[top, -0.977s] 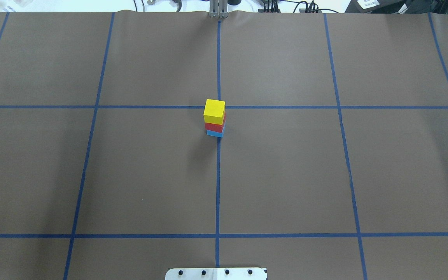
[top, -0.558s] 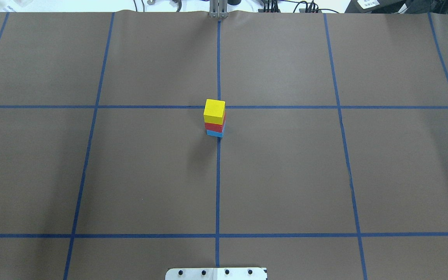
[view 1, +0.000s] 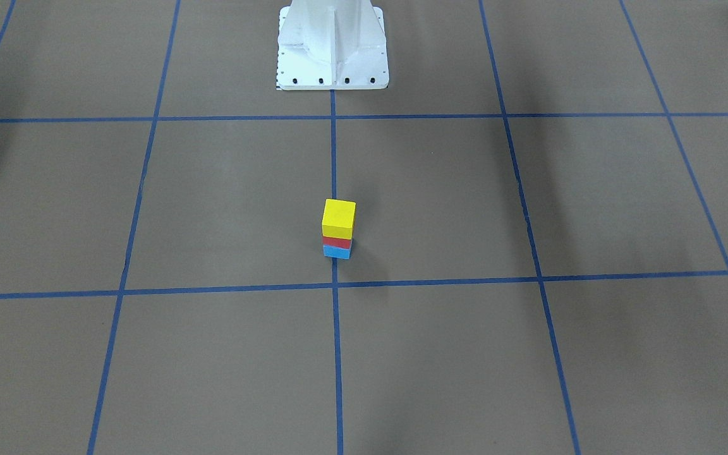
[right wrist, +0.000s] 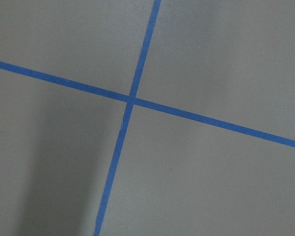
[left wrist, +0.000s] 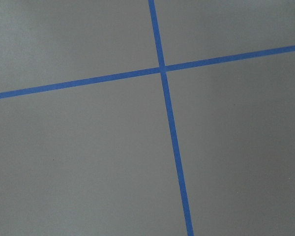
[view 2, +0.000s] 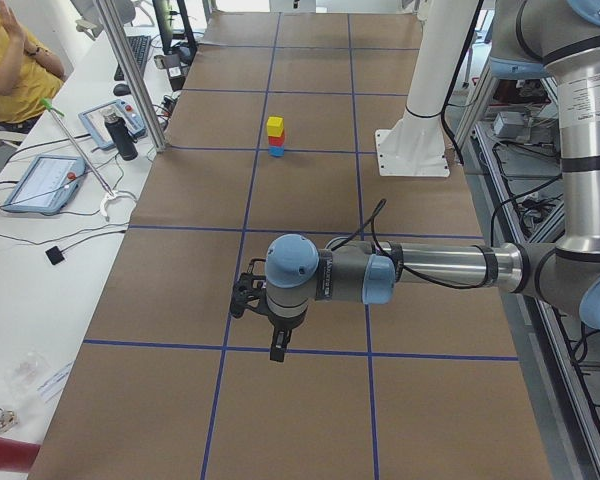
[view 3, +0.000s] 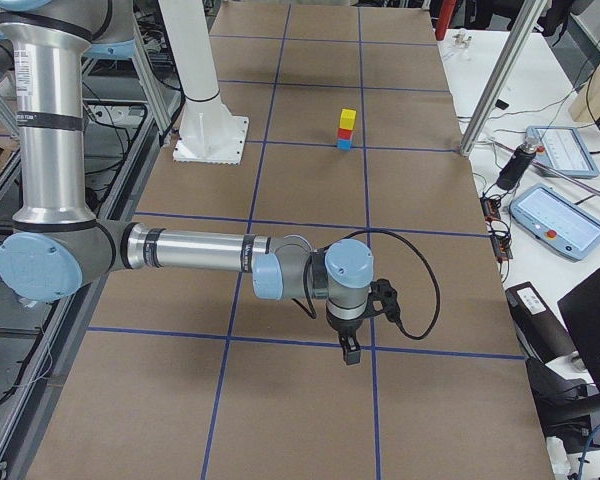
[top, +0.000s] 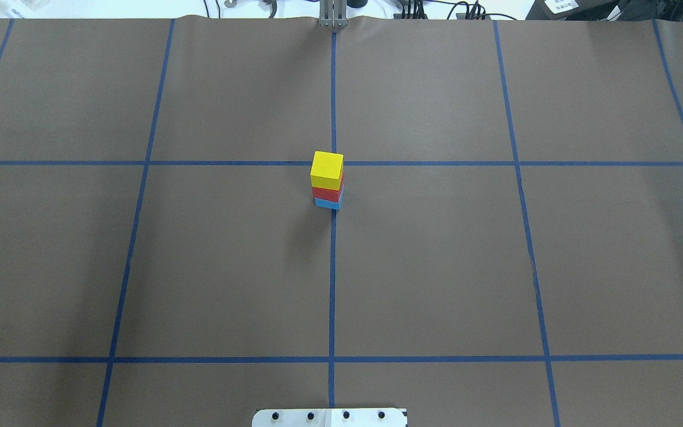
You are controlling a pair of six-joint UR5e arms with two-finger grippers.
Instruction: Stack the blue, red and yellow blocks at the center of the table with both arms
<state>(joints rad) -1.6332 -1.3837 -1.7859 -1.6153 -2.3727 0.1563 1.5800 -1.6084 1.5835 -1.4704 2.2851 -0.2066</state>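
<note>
**Q:** Where is the stack shown?

**A:** In the overhead view the blue block (top: 327,204) is seen resting on the table (top: 436,267). It is set on the centre tape line (top: 332,284), just to the 6 o'clock side of the tape crossing (top: 334,163). The red block (top: 326,193) is carried on it, and the yellow block (top: 326,169) is carried on the red. All three are shown upright and touching, so the stacking is judged complete.

**Q:** How are the grippers shown?

**A:** The left gripper (view 2: 277,348) is seen only in the exterior left view, and the right gripper (view 3: 350,350) only in the exterior right view. Each is held over bare table, well apart from the stack, which lies toward 12 o'clock of it in its own view. No block is seen at either gripper. Whether the jaws are parted or closed cannot be told from these side views.

**Q:** What could go wrong from here?

**A:** The tower is narrow and three blocks high, so it could be toppled by very little. It would be knocked over if an arm were swung through the centre at block height. It could also be shaken down if the table were jolted. Whether the layers sit flush cannot be told. If they do not, the yellow block would be expected to fall first.
</note>
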